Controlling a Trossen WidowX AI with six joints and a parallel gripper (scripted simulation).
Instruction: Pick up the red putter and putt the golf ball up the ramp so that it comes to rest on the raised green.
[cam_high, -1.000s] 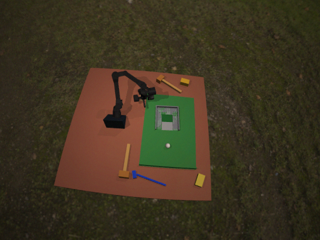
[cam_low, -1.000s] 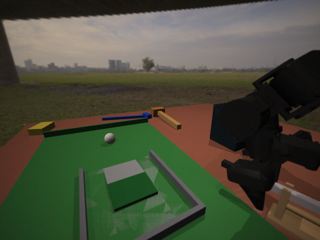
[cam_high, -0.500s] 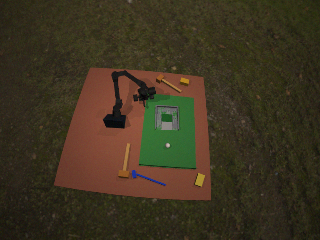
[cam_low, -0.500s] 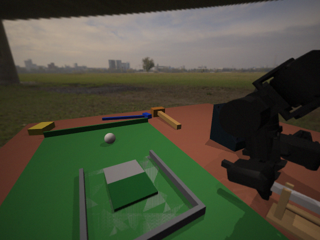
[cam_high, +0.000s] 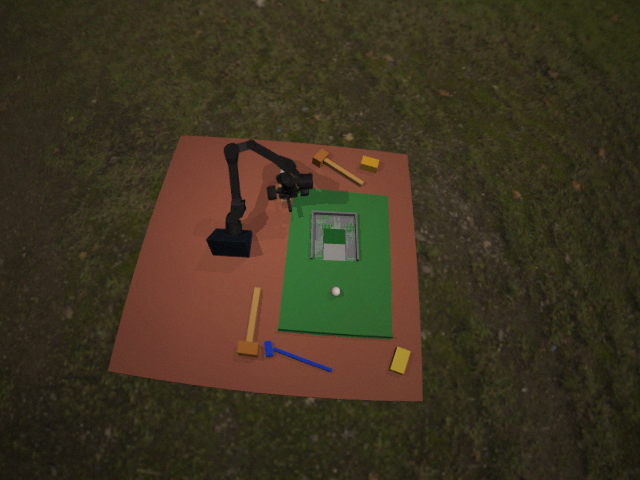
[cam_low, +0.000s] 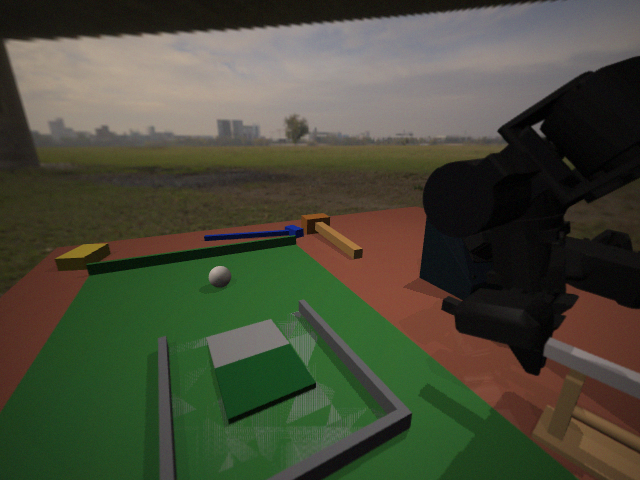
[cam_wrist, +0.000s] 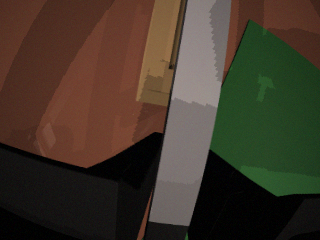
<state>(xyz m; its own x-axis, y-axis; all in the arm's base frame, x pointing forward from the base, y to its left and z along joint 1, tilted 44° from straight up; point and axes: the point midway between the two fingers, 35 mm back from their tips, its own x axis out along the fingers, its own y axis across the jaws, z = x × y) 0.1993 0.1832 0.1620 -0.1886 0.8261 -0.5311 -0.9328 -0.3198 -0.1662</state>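
Note:
My gripper (cam_high: 290, 202) (cam_low: 536, 361) (cam_wrist: 172, 144) is shut on the putter's pale grey shaft (cam_low: 599, 362) (cam_wrist: 185, 165), near its dark end. The shaft is lifted clear above a wooden stand (cam_low: 567, 400) (cam_wrist: 156, 75). The putter's head, and any red on it, is out of sight. The white golf ball (cam_high: 336, 291) (cam_low: 219, 276) rests on the green mat (cam_high: 338, 315) (cam_low: 129, 310), in front of the pale ramp (cam_high: 334, 252) (cam_low: 247, 342). The raised dark green square (cam_high: 334, 236) (cam_low: 263, 382) lies behind the ramp.
Grey walls (cam_high: 357, 235) (cam_low: 351, 356) enclose three sides around the green. A blue putter (cam_high: 302, 359) (cam_low: 248, 235), two wooden mallets (cam_high: 253, 315) (cam_high: 343, 171) and two yellow blocks (cam_high: 400, 360) (cam_high: 370, 163) lie around the mat.

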